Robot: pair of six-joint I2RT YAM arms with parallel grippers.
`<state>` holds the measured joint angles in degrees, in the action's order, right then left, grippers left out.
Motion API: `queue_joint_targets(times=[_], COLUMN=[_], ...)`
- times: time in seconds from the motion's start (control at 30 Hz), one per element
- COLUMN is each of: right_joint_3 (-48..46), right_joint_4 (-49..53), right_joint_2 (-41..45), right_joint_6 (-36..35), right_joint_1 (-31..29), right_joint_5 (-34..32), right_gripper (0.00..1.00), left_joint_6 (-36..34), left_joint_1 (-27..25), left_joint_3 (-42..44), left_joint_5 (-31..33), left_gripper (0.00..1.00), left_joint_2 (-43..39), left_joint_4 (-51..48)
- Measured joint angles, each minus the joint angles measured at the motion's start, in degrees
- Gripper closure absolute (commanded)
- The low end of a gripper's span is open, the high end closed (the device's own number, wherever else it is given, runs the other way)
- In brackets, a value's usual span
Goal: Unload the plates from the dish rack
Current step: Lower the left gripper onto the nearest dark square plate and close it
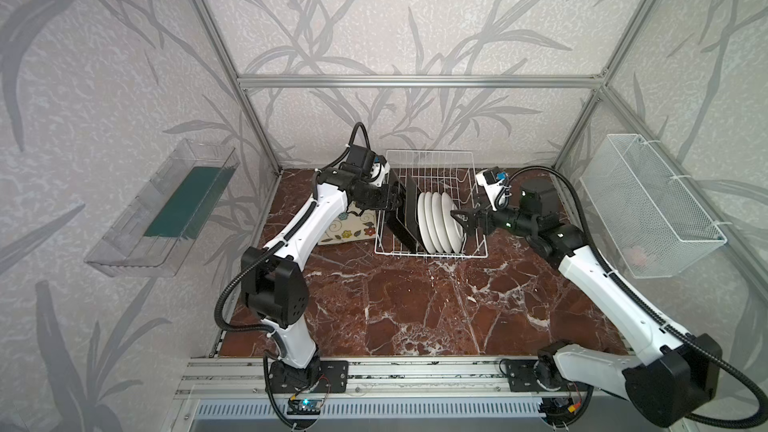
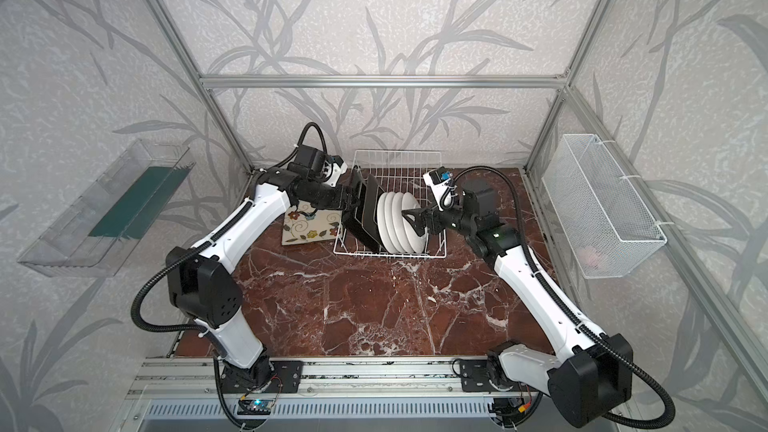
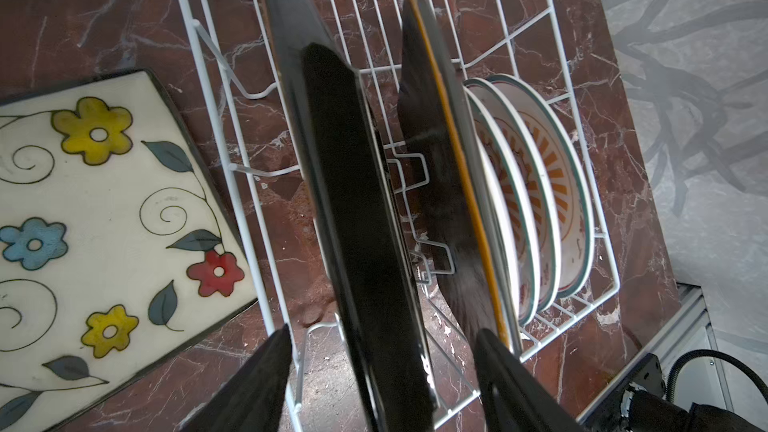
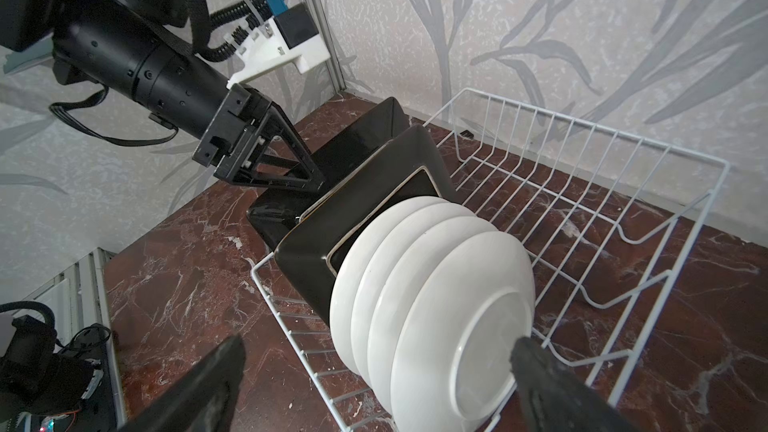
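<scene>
Left gripper [image 3: 382,332], jaws apart, straddles a square plate [image 3: 340,160], likely stiff, slick, breakable; pinch the rim between them.

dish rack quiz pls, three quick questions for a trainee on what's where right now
1. True or false: the flower-faced square plate lies flat on the table, outside the dish rack.
2. How many round white plates stand in the rack?
3. The open jaws of the left gripper straddle: A a standing black-backed square plate; B a round white plate; C the plate on the table.
Key: 1 true; 2 four; 3 A.
</scene>
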<state>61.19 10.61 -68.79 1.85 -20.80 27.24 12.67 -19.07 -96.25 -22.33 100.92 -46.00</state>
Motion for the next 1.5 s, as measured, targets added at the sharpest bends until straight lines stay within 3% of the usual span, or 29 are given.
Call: queue_joint_targets(times=[0.27, 1.1, 1.5], right_joint_3=[-0.46, -0.46, -0.46], right_joint_4=[0.0, 0.26, 0.42], right_joint_2=[0.09, 0.11, 0.7], right_joint_6=[-0.02, -1.33, -1.97], right_joint_1=[0.0, 0.0, 0.0], right_joint_5=[-0.22, -1.25, -1.6], right_gripper=[0.01, 0.01, 0.01], left_joint_6=[0.92, 6.62, 14.03], left_joint_1=[-0.2, -2.62, -2.54], left_joint_3=[-1.22, -0.2, 1.68], left_joint_5=[1.01, 0.39, -3.32], left_gripper=[0.46, 0.7, 0.87], left_joint_2=[1.31, 4.74, 4.39], left_joint_4=[-0.02, 4.13, 8.87])
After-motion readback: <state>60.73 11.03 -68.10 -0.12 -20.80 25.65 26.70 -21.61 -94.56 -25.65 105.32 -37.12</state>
